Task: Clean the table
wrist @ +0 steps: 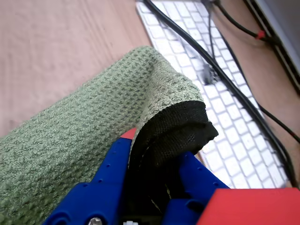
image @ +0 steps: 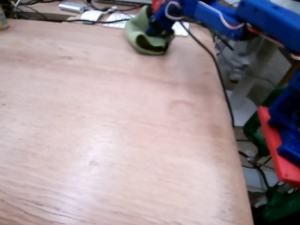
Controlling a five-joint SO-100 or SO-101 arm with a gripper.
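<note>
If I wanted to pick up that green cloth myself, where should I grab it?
Probably the raised folded edge with the dark underside, where the fingers already pinch the green cloth. Come from above: the cloth bunches up off the table there, offering a ridge.

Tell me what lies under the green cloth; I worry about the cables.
The hand holds the green cloth on the table. Beside it lie a white keyboard and black cable. Whatever sits beneath the cloth is covered.
</note>
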